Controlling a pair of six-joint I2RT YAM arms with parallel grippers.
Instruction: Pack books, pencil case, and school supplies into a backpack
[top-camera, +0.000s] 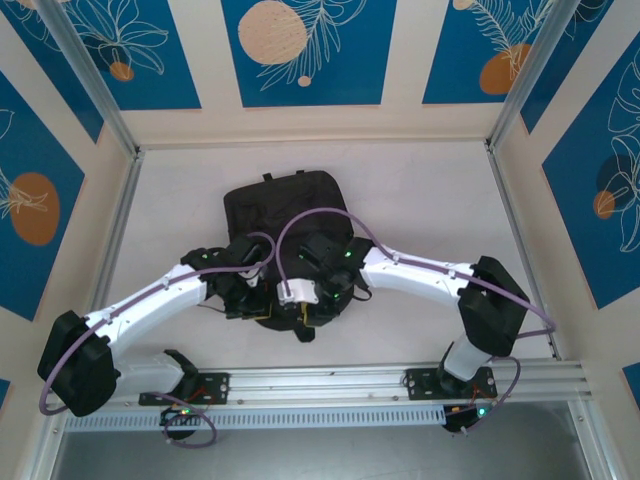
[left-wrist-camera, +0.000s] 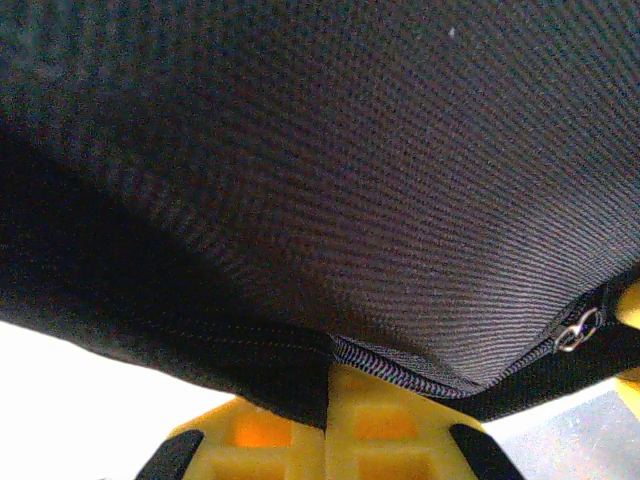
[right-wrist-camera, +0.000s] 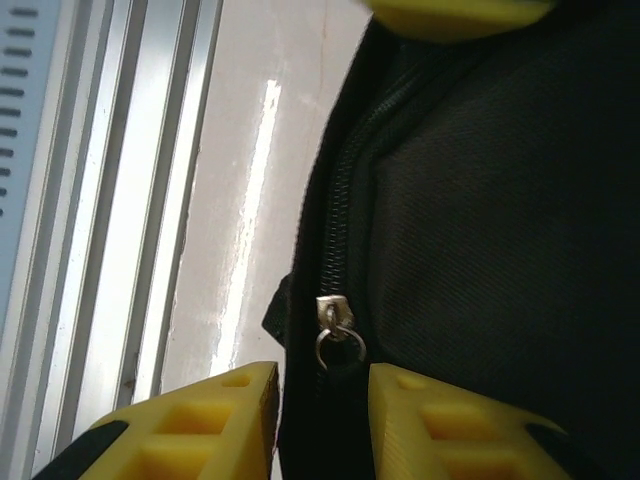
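The left fingers (left-wrist-camera: 375, 425) are pressed together, pinching the edge of the backpack (top-camera: 285, 205). The right fingers (right-wrist-camera: 200, 425) are a little spread, with the zip pull (right-wrist-camera: 335, 328) just ahead of their gap. The backpack lies in the middle of the desk (top-camera: 430, 200).

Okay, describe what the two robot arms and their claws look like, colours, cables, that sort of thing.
Both the left arm and right arm have white shells with black joint housings, and a lilac cable loops along each. Green lights glow near the wrists. The left claw and right claw have chunky yellow plastic fingers moulded with square recesses and black trim at their bases.
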